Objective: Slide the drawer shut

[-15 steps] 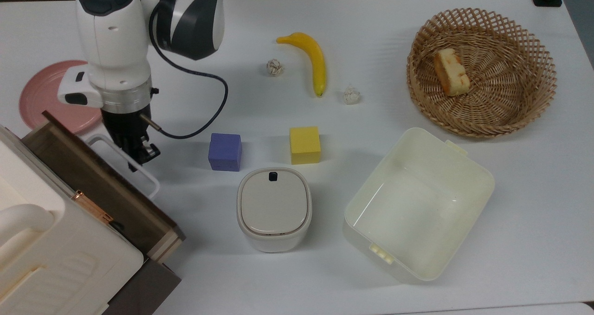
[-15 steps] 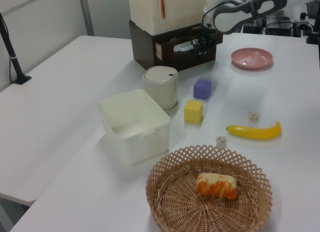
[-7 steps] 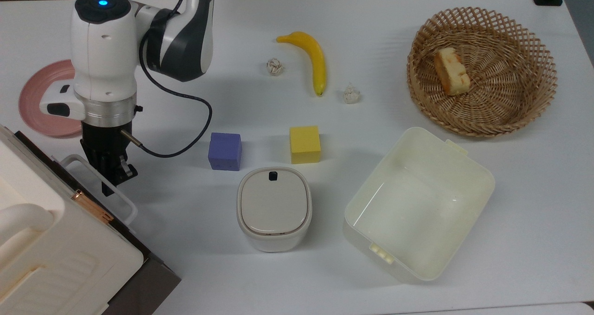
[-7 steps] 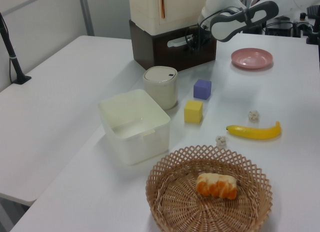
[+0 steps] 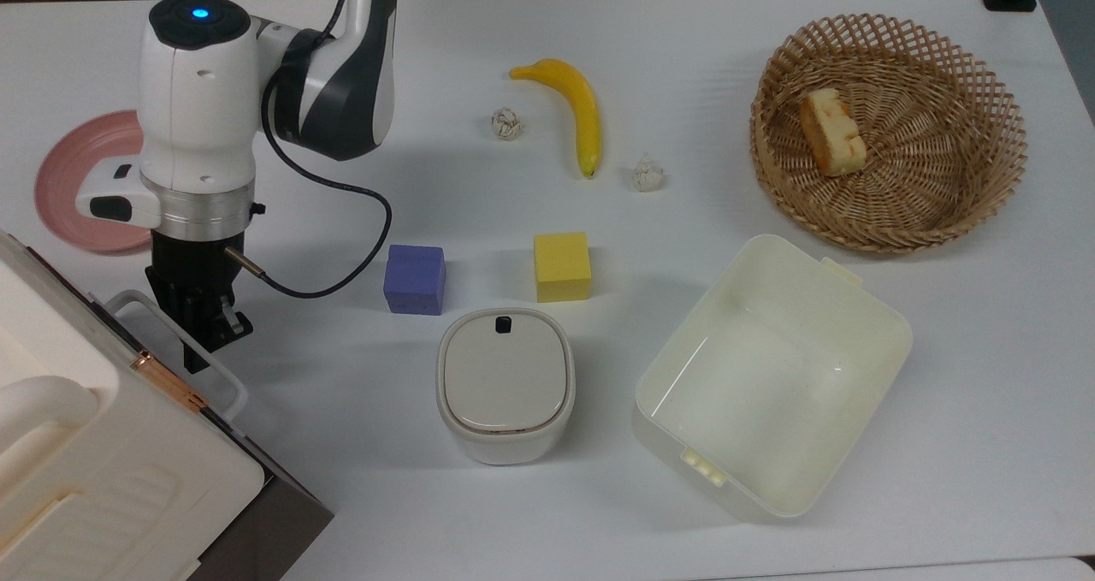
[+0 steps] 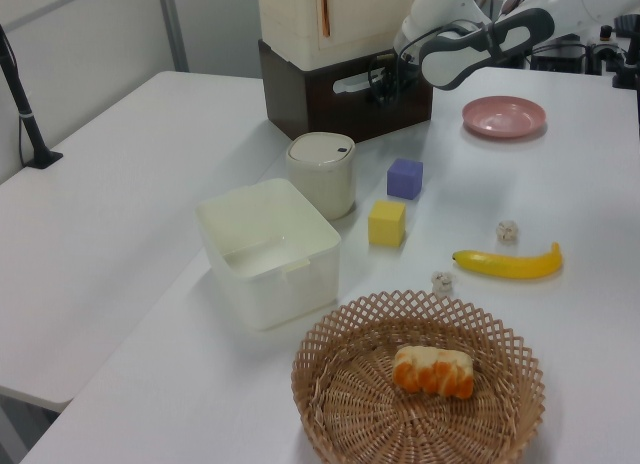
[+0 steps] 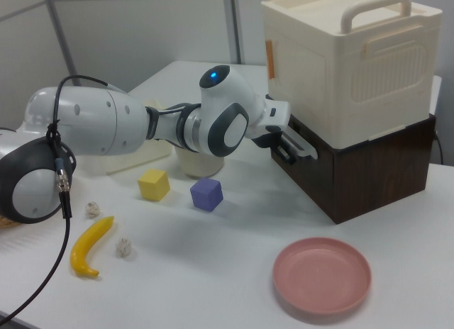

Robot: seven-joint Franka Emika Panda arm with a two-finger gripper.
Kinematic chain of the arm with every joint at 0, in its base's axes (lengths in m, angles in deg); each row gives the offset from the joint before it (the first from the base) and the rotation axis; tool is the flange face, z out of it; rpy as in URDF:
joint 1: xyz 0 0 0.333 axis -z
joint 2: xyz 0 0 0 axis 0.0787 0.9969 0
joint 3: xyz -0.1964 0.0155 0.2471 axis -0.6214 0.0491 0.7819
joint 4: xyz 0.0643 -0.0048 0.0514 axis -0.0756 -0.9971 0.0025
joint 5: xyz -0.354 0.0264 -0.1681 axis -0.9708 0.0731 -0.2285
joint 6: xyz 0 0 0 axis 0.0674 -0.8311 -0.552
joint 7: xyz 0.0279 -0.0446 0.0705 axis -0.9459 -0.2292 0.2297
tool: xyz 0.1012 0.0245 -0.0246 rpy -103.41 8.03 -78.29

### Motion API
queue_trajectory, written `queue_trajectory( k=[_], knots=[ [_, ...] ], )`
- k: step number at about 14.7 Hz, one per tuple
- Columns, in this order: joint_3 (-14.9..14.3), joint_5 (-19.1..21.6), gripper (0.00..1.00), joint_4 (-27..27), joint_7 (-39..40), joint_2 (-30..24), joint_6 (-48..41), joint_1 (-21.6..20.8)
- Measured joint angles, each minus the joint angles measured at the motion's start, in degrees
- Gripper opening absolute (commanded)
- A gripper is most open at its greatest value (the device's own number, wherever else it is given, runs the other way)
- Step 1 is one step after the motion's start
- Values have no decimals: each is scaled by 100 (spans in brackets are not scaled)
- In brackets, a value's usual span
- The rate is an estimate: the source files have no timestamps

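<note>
At the top view's far left stands the cream cabinet [image 5: 103, 444] on its dark brown base. The drawer [image 5: 128, 341] sits pushed in, its dark front panel about flush with the cabinet face; none of its light-wood inside shows. The white loop handle [image 5: 184, 354] sticks out over the worktop [image 5: 770, 547]. The gripper [image 5: 201, 350] points down at this handle, touching it or just beside it; whether its fingers are spread or pressed together, I cannot tell. In the left view the gripper [image 6: 385, 79] sits against the brown front, and in the right view the gripper [image 7: 291, 148] meets the handle at the drawer face.

Judged from this, the closing push looks at its end or done. The next move calls for a last small press if any gap is left, then a straight retreat away from the panel so the handle is not snagged.

Moving right across the top view: a pink plate [image 5: 64, 179] behind the arm, a purple cube [image 5: 415, 279], a small lidded white bin [image 5: 505, 384], a yellow cube [image 5: 562, 266], two crumpled paper balls [image 5: 506, 123], a banana [image 5: 573, 106], a cream plastic tub [image 5: 770, 376] and a wicker basket [image 5: 984, 196] holding a piece of cake [image 5: 830, 132]. The worktop is plain white; grey partition walls stand behind it in the right view.
</note>
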Motion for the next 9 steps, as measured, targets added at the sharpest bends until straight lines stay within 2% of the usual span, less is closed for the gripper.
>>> queue_trajectory(
  k=[5, 9],
  knots=[
    [37, -242, 0, -9, 157, -88, -58, -118],
    [148, -246, 0, -38, 366, -290, -643, -329]
  ],
)
